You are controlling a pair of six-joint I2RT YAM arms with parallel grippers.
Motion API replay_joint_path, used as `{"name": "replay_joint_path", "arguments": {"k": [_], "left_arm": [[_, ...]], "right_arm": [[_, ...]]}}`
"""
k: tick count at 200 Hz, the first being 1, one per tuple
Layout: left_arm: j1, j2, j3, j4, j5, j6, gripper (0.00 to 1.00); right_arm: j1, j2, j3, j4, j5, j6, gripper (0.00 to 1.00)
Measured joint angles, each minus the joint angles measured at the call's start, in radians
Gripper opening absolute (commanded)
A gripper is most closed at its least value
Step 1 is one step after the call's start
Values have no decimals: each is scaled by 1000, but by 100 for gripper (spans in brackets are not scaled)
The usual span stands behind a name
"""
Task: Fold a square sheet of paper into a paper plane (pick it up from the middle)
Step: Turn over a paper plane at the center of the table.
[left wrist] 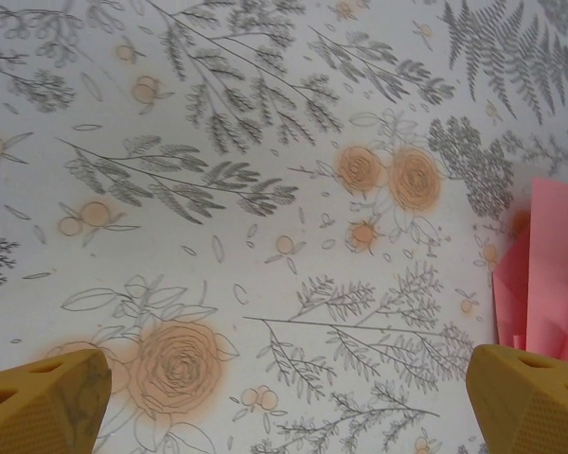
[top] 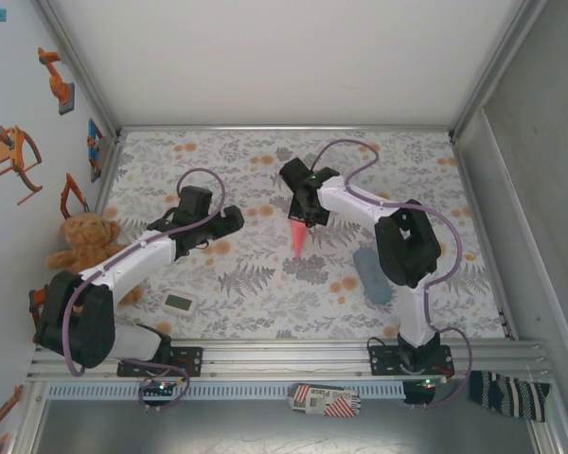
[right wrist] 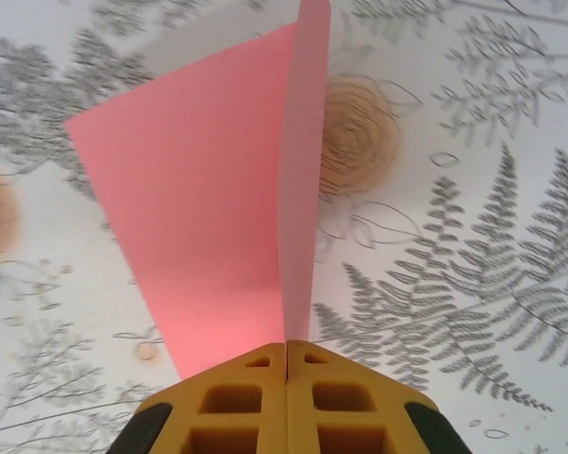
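From above I see the salmon-pink sheet of paper (top: 297, 238) at the table's centre, creased into a narrow wedge tapering toward 6 o'clock, one flap spread broad and the other standing edge-on toward 12 o'clock in the right wrist view, its fold clamped in the closed right gripper (right wrist: 286, 355).

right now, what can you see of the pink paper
The paper is a thin, plain salmon-pink sheet folded along a sharp crease. The right gripper is shut on it at the crease. In the wrist view one flap fans left, the other stands nearly edge-on. From above it looks like a narrow wedge over the flowered tablecloth; whether it touches that is unclear.
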Motion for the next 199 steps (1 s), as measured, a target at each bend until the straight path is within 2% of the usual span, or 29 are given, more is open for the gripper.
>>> {"name": "replay_joint_path", "arguments": {"k": [24,55,115,154,199], "left_arm": [[53,-3,-18,3,19,-32,96],[105,-5,-45,24,56,-79,96],[116,14,-69,122,136,-166,99],[101,86,-69,195,172,-210,98],[47,171,-60,238,188,-240,91]], "right_arm": [[0,-6,48,49,-77,-96,0],[0,-42,40,187,-256,-198,0],[-54,-53,-167,557,-596,-209,0],[-103,-30,-286,711,-666,-205,0],[-153,-29,-406,831,-704,-184,0]]}}
